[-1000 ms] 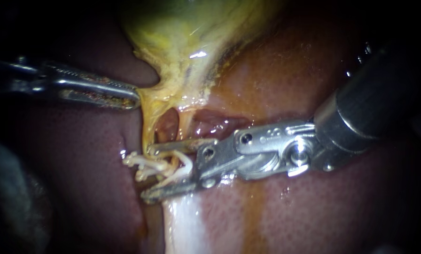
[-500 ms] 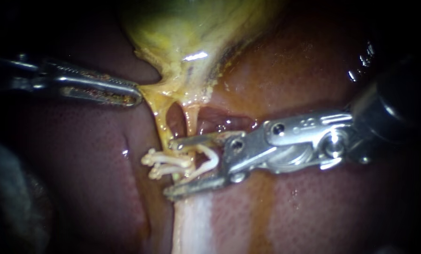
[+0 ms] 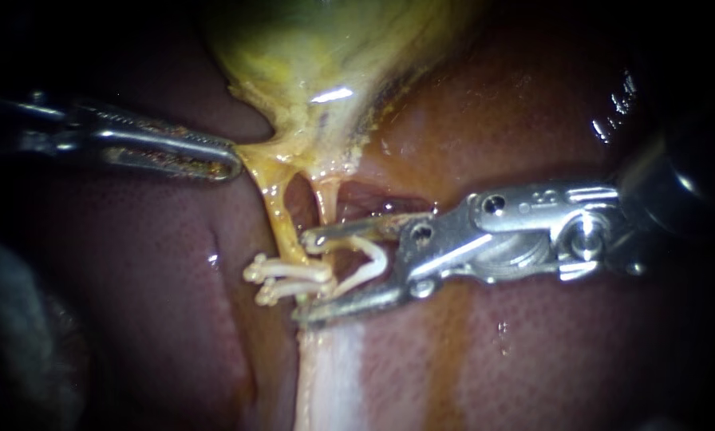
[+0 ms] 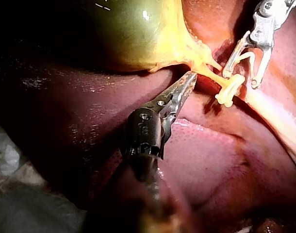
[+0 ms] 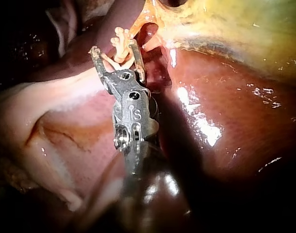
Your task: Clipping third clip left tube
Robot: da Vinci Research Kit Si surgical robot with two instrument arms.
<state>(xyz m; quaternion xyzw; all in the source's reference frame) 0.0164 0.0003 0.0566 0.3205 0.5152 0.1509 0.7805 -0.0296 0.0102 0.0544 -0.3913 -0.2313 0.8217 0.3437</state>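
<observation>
two clips (image 3: 290, 275) sat on the tube (image 3: 282, 227) just ahead of the right instrument (image 3: 303, 278) — its jaws carried the third clip (image 3: 376, 257), not yet squeezed; the left instrument (image 3: 230, 162) gripped the gallbladder (image 3: 317, 56).

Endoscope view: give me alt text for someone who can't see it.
The right instrument holds a white clip between its jaws, beside two clips already on the left tube. The left instrument grips the yellow gallbladder edge above, with red liver around.
</observation>
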